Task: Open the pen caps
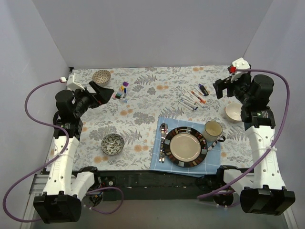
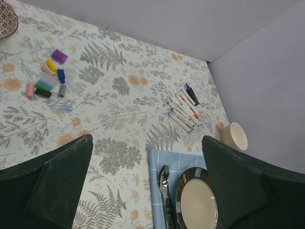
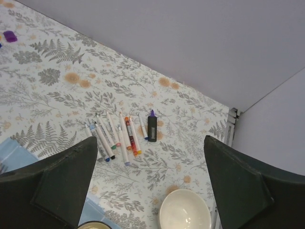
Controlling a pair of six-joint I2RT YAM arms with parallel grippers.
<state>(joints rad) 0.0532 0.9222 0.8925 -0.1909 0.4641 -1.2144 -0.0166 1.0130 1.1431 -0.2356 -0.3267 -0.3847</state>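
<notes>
While the left tool (image 2: 147,157) and right tool (image 3: 150,155) are hovering spread and empty, you are viewing an apparently finished task: pen caps (image 2: 47,78) are lying loose near the far-left corner of the bench (image 1: 147,102), pens (image 3: 119,136) seemingly uncapped near the far-right.

Matt cloth, smooth plastic, glossy tableware

The table cover (image 2: 124,124) looks like matt printed cloth. The pen caps (image 2: 47,78) and the pens (image 3: 116,136) are smooth plastic with little shine. The plate (image 1: 170,138) and the cream bowl (image 3: 185,210) on the right are glossy, the spoon (image 2: 164,177) is polished metal, and the blue mat (image 1: 214,157) looks like matt cloth.
</notes>
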